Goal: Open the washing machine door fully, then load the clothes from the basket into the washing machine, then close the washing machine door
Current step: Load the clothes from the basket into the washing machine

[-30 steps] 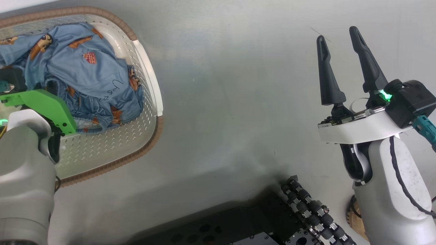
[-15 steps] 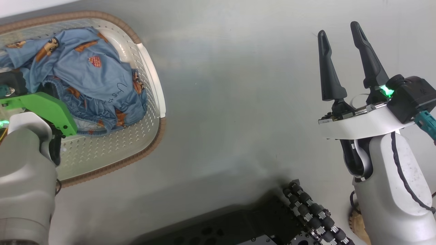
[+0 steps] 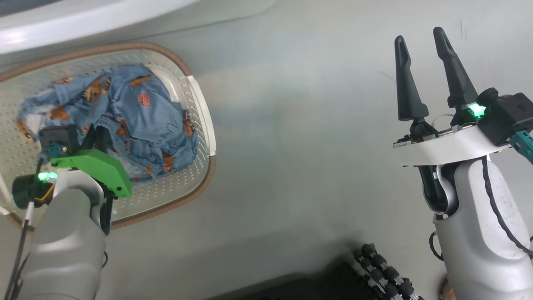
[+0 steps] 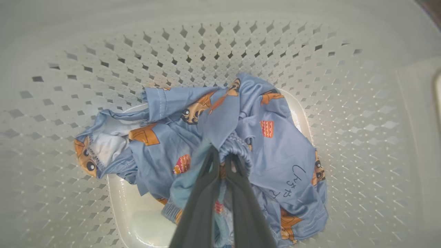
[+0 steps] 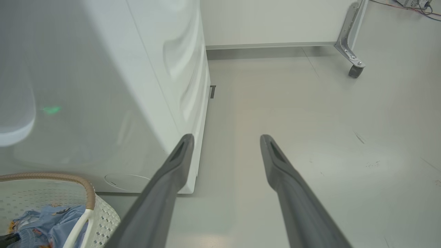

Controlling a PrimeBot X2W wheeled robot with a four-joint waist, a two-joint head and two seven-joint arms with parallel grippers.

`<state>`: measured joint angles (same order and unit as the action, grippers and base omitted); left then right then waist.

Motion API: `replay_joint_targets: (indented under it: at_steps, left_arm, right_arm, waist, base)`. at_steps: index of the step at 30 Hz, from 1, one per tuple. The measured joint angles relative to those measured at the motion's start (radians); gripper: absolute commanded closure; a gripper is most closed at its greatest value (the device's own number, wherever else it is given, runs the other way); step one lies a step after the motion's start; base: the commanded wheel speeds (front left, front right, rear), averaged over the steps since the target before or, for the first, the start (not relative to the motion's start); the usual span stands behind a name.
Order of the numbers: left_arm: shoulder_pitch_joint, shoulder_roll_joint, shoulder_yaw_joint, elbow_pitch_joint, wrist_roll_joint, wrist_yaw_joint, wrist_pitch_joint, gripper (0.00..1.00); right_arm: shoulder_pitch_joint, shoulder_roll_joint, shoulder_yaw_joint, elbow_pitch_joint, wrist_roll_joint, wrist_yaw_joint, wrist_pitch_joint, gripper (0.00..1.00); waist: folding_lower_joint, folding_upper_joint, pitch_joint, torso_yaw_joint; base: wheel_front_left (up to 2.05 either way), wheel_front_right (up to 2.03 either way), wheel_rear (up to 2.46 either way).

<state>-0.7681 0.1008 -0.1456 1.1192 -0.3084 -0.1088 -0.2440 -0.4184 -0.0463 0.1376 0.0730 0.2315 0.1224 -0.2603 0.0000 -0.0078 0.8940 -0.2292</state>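
The left gripper (image 4: 221, 159) was closed on a gathered fold of the clothes (image 4: 279, 148), its tips seemingly buried in cloth. The clothes were heaped in the basket (image 4: 103, 58). Well apart from the basket, the right gripper (image 5: 225, 137) was held open.

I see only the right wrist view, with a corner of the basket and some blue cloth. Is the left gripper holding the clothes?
Observer: Yes. In the left wrist view the left gripper has its jaws shut on a gathered fold of the clothes.
Operator: Are they lifted out yet?
Observer: No. Apart from the pinched fold, they lie on the bottom of the basket, inside its perforated walls.
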Motion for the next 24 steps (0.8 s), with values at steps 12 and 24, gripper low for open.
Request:
replay_joint_targets:
  at_steps: [12, 24]
  left_arm:
    - [0.107, -0.022, 0.047, -0.205, -0.027, -0.007, -0.008, 1.00]
    - [0.262, -0.051, 0.112, -0.468, -0.042, -0.010, -0.008, 1.00]
  right_arm:
    - [0.020, 0.000, -0.042, 0.034, -0.001, 0.000, 0.000, 0.00]
    - [0.085, -0.001, -0.058, 0.061, -0.005, 0.000, 0.000, 0.00]
  waist:
    - [0.0000, 0.0000, -0.169, 0.063]
    - [-0.0001, 0.0000, -0.338, 0.135]
  base:
    - [0.00, 0.00, 0.00]
    - [0.00, 0.00, 0.00]
